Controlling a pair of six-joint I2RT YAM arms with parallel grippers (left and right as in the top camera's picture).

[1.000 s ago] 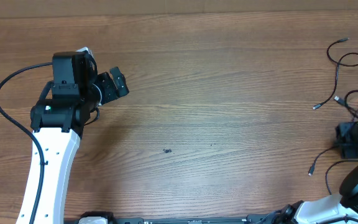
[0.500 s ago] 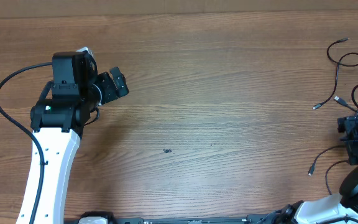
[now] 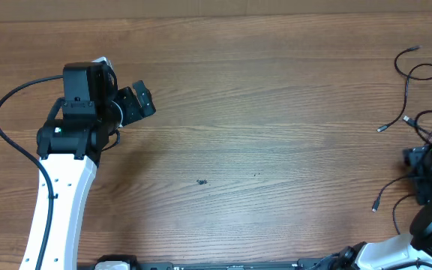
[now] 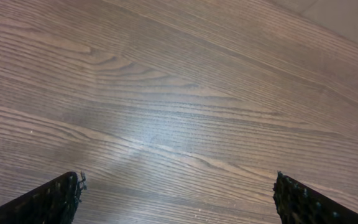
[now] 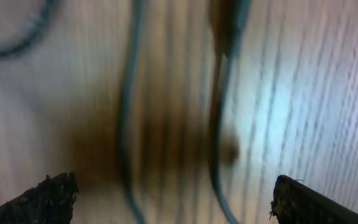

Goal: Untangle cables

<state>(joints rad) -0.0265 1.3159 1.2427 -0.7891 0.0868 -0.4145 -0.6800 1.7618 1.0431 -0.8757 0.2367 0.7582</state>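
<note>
Well, we find the cables (image 3: 406, 97) gathered at the far right edge of the counter (image 3: 261, 112). They are thin black cords lying in loose curls, and some run out of the overhead view. Their small plug ends (image 3: 382, 128) lie on the side toward the middle of the wood.

Our right hand (image 5: 176, 202) sits among these cords, between the upper curls and a lower strand that bends round near the arm. From its own wrist camera we see its fingertips (image 5: 58, 193) in the two bottom corners, spread as wide as the picture allows, with nothing pinched between them. Beneath them a few cords run up the frame, but they are smeared and out of focus. We cannot tell whether the hand touches any of them.

Our left hand (image 3: 135, 103) is over on the left side of the counter, well apart from the cables. Its fingers also stand wide, they hold nothing, and only bare wood grain shows below them. A small dark speck (image 3: 201, 181) marks the wood near the middle.
</note>
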